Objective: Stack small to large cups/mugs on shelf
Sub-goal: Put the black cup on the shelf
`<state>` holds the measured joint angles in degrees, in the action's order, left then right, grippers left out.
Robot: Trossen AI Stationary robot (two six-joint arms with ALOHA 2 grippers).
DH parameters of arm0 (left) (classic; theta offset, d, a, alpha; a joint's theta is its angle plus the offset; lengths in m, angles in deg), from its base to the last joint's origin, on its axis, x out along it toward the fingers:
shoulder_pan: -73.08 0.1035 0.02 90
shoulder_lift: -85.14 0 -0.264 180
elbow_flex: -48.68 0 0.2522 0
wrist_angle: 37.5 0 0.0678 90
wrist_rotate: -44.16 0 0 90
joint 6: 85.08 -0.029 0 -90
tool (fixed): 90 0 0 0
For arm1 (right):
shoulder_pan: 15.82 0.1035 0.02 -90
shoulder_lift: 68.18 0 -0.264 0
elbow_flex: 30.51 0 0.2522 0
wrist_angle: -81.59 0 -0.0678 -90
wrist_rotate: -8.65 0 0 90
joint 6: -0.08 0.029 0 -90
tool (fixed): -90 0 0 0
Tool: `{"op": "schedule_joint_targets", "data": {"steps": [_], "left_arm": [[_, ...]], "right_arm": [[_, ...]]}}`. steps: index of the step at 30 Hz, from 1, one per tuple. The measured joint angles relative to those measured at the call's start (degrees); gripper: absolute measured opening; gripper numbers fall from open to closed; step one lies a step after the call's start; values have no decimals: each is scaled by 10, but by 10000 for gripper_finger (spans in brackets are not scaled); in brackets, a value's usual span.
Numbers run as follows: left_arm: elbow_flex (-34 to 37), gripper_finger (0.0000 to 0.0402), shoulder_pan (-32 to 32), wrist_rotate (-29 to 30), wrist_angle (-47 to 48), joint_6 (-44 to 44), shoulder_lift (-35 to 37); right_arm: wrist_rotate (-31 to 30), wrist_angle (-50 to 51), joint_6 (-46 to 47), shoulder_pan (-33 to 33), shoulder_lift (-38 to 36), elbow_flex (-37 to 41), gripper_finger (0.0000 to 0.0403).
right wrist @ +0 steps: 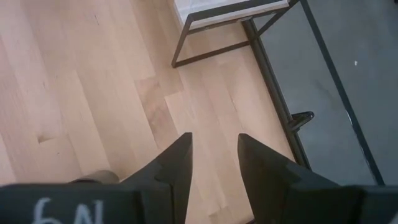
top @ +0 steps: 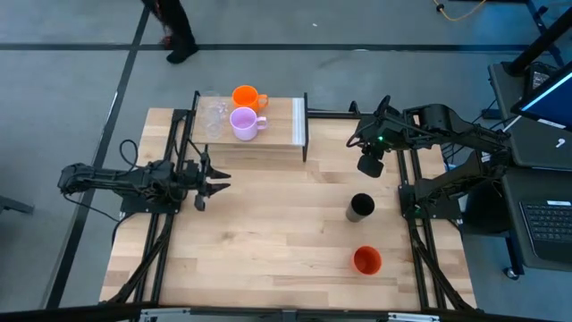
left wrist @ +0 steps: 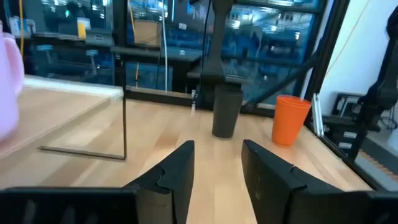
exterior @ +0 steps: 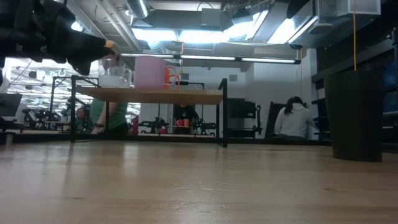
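Shelf (top: pixel 286 125): clear glasses (top: pixel 211 118), orange mug (top: pixel 245 97), lilac mug (top: pixel 243 123) placed | Tabletop (top: pixel 268 233): black tumbler (top: pixel 360 207), red-orange cup (top: pixel 366 260) outstanding | left gripper (top: pixel 217 186), right gripper (top: pixel 368 166): jaws apart, empty.

One camera looks straight down on the surface (top: pixel 268 241); another sits level at its edge; both share the shelf (top: pixel 284 125).

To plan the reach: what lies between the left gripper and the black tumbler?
Only bare tabletop lies between the left gripper and black tumbler, in the high view.
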<state>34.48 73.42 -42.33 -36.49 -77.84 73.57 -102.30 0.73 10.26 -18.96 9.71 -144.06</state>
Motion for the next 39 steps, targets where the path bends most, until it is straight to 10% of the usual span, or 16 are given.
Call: {"op": "schedule_joint_targets", "data": {"steps": [39], "left_arm": [[0, 128, 0, 20, 2, 88, 3]], "right_arm": [[-5, -14, -18, 0, 0, 0, 129]]}}
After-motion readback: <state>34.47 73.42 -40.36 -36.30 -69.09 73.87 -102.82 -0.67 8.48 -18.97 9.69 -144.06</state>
